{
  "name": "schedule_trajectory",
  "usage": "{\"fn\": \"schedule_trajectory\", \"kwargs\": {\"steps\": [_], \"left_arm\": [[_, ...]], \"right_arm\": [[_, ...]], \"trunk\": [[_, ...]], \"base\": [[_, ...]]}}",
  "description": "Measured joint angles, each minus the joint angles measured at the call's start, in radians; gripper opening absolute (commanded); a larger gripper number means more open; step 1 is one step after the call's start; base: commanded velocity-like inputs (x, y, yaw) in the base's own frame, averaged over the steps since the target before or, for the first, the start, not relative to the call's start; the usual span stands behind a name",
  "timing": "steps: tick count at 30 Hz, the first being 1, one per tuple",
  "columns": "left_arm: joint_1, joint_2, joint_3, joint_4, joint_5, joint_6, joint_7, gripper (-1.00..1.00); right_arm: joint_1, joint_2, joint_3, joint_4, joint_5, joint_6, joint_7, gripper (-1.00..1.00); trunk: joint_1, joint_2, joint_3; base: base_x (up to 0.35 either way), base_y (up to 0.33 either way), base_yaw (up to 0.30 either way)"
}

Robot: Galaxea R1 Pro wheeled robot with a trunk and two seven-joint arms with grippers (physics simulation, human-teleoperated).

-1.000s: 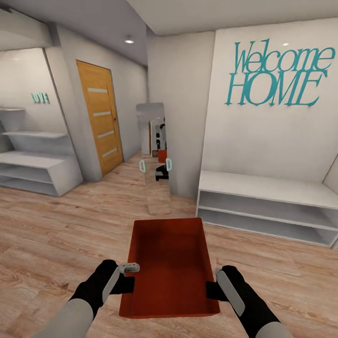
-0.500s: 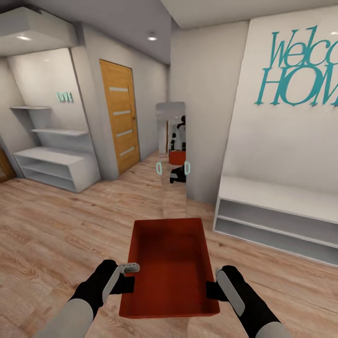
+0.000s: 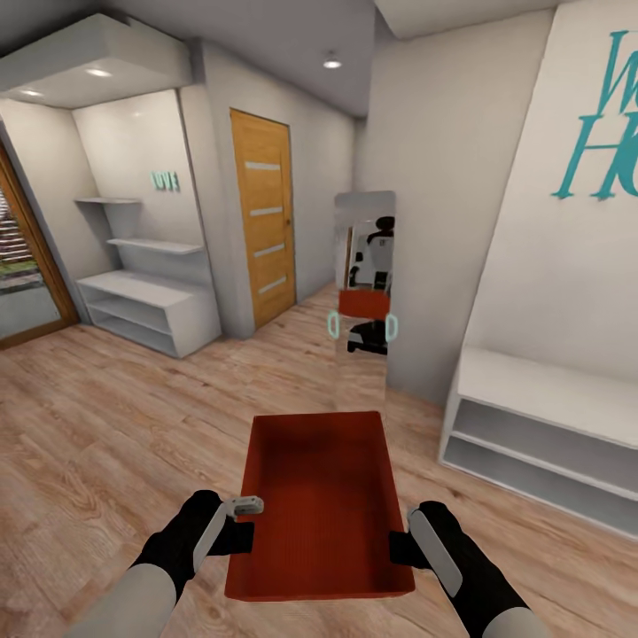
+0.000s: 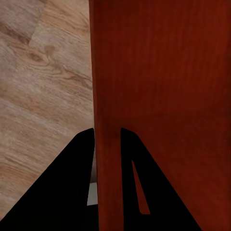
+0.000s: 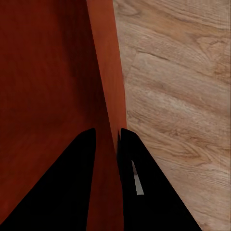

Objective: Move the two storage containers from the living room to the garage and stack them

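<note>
Above the wood plank floor point(image 3: 106, 443), the head view shows an orange-red bin point(image 3: 317, 501) carried level between both arms, the left gripper point(image 3: 241, 523) clamped on its left wall and the right gripper point(image 3: 400, 548) on its right wall. A mirror point(image 3: 363, 292) stands ahead by a wooden door point(image 3: 264, 226).

Left wrist view: black fingers point(image 4: 77, 183) straddle the bin wall point(image 4: 108, 120).

Right wrist view: fingers point(image 5: 144, 187) pinch the opposite wall point(image 5: 108, 86).

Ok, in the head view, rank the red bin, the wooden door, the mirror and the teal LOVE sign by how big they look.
As they look:
1. Bin, though nearness inflates it.
2. Door.
3. Mirror.
4. LOVE sign.
</note>
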Motion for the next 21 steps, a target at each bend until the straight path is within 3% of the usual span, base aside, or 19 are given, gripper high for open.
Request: {"fn": "schedule_trajectory", "kwargs": {"steps": [7, 21], "left_arm": [[-0.001, 0.000, 0.000, 0.000, 0.000, 0.000, 0.000, -1.00], [-0.001, 0.000, 0.000, 0.000, 0.000, 0.000, 0.000, -1.00]], "right_arm": [[0.000, 0.000, 0.000, 0.000, 0.000, 0.000, 0.000, -1.00], [0.000, 0.000, 0.000, 0.000, 0.000, 0.000, 0.000, -1.00]], "trunk": [[0.000, 0.000, -0.003], [0.000, 0.000, -0.003]], "base": [[0.327, 0.000, 0.137], [0.331, 0.022, 0.007]]}}
